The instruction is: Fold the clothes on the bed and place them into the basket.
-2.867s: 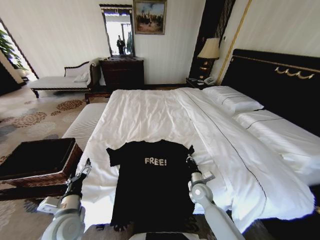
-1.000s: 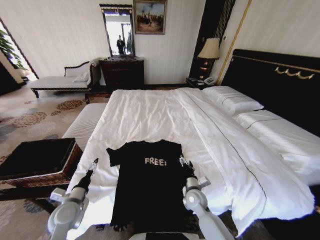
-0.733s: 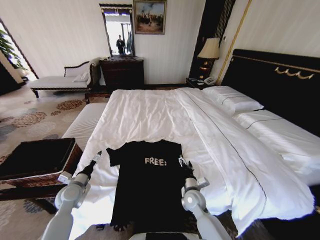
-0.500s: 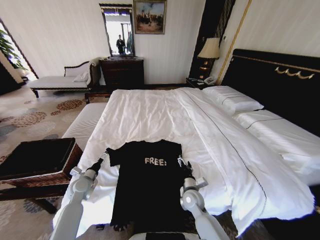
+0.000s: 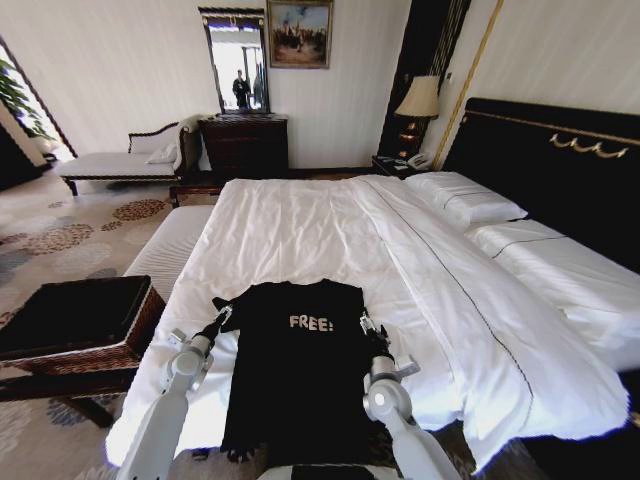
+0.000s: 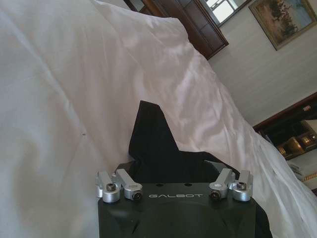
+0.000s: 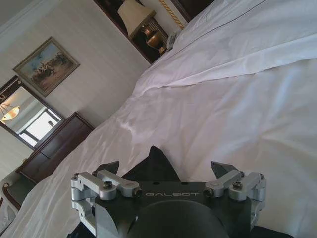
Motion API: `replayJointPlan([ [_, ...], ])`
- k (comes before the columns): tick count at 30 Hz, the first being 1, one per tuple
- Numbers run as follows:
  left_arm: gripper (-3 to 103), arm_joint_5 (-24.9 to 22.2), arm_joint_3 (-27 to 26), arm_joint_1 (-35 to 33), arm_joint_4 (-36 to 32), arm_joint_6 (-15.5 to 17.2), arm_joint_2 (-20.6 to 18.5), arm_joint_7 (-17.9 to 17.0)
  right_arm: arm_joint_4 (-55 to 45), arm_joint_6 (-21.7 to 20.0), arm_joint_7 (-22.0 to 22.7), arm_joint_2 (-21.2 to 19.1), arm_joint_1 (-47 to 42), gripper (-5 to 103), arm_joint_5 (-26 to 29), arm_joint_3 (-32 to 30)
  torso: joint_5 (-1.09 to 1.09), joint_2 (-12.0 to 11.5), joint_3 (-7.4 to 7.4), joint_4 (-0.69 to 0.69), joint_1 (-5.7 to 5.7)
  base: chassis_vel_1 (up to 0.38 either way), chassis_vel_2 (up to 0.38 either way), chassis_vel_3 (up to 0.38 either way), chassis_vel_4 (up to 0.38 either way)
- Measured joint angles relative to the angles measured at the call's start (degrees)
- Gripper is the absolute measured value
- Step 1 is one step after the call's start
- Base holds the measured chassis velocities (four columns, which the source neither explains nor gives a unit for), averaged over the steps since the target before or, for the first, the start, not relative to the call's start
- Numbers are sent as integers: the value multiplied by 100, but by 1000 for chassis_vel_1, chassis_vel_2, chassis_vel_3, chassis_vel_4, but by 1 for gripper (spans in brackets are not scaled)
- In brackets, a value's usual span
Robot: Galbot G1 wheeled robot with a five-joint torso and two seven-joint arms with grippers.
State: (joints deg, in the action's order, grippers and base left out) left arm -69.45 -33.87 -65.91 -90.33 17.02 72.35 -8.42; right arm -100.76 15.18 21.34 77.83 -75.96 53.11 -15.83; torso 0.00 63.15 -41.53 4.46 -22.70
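The black T-shirt [image 5: 300,380] with white "FREE!" lettering lies flat at the near end of the white bed [image 5: 300,225]. Its right sleeve is folded in over the body. My left gripper [image 5: 222,318] is at the left sleeve [image 6: 148,134], open, with the black cloth between its fingers [image 6: 171,166]. At the shirt's right edge by the shoulder is my right gripper [image 5: 366,326], open, and a point of black fabric [image 7: 156,161] lies between its spread fingertips [image 7: 166,171]. The dark wicker basket [image 5: 135,340] with its black lining stands off the bed to the left.
A white striped bench [image 5: 170,245] runs along the bed's left side, beyond the basket. White pillows [image 5: 465,200] and the black headboard [image 5: 560,170] are at the right. A dresser [image 5: 245,145], a chaise and patterned carpet lie further back.
My left arm has swung forward and right from the bed's left edge to the shirt's left sleeve. The right sleeve got folded inward earlier. The right gripper has barely moved.
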Motion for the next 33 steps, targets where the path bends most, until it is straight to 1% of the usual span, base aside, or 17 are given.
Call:
replayJointPlan([
  [2, 67, 8, 7, 10, 10, -7, 10, 1, 20, -1, 8, 22, 10, 100, -22, 17, 0, 0, 0, 0, 0, 0, 0, 0, 0],
  [4, 67, 9, 7, 13, 12, -11, 11, 2, 27, -2, 11, 29, 19, 100, -34, 24, 0, 0, 0, 0, 0, 0, 0, 0, 0],
  [8, 46, 6, -8, 10, 14, -22, -11, 2, 72, -13, 37, 40, 48, 100, -64, 45, 0, 0, 0, 0, 0, 0, 0, 0, 0],
  [9, 46, 6, -8, 10, 14, -22, -11, 2, 72, -13, 37, 40, 48, 100, -64, 45, 0, 0, 0, 0, 0, 0, 0, 0, 0],
  [10, 40, 2, -14, 5, 14, -23, -25, 1, 87, -16, 46, 39, 60, 100, -72, 48, 0, 0, 0, 0, 0, 0, 0, 0, 0],
  [11, 40, -2, -23, -4, 12, -24, -41, 0, 96, -18, 55, 38, 74, 100, -84, 49, 0, 0, 0, 0, 0, 0, 0, 0, 0],
  [14, 24, -32, -53, -39, -40, -27, -93, -4, 99, -32, 91, 31, 111, 100, -91, 48, 0, 0, 0, -1, 0, 0, 0, 0, 0],
  [16, 24, -39, -57, -46, -52, -27, -102, -4, 97, -36, 99, 31, 114, 100, -89, 47, 0, 0, 0, -1, 0, 0, 0, 0, 0],
  [19, 8, -51, -69, -81, -99, -27, -133, -3, 104, -53, 120, 30, 118, 100, -87, 46, 0, 0, 0, 0, 0, 0, 0, 0, 0],
  [20, 8, -51, -69, -81, -99, -27, -133, -3, 104, -53, 120, 30, 118, 100, -87, 46, 0, 0, 0, 0, 0, 0, 0, 0, 0],
  [21, 3, -54, -70, -86, -103, -27, -137, 2, 116, -55, 125, 31, 118, 100, -88, 46, 0, 0, 0, 0, 0, 0, 0, 0, 0],
  [22, 1, -63, -71, -98, -112, -27, -147, 34, 137, -57, 131, 34, 120, 100, -91, 47, 0, 0, 0, 0, 0, 0, 0, 0, 0],
  [24, 0, -76, -71, -131, -134, -24, -170, 113, 159, -58, 138, 39, 125, 100, -96, 48, 0, 0, 0, 0, 0, 0, 0, 0, 0],
  [30, 0, -97, -89, -178, -211, -18, -197, 205, 178, -58, 155, 37, 128, 100, -98, 42, -1, 0, 0, 0, 0, 0, 0, 0, 0],
  [33, 0, -121, -86, -249, -525, -12, -258, 378, 183, -58, 186, 13, 120, 100, -97, 14, 0, 0, 0, 0, 0, 0, 0, 0, 0],
])
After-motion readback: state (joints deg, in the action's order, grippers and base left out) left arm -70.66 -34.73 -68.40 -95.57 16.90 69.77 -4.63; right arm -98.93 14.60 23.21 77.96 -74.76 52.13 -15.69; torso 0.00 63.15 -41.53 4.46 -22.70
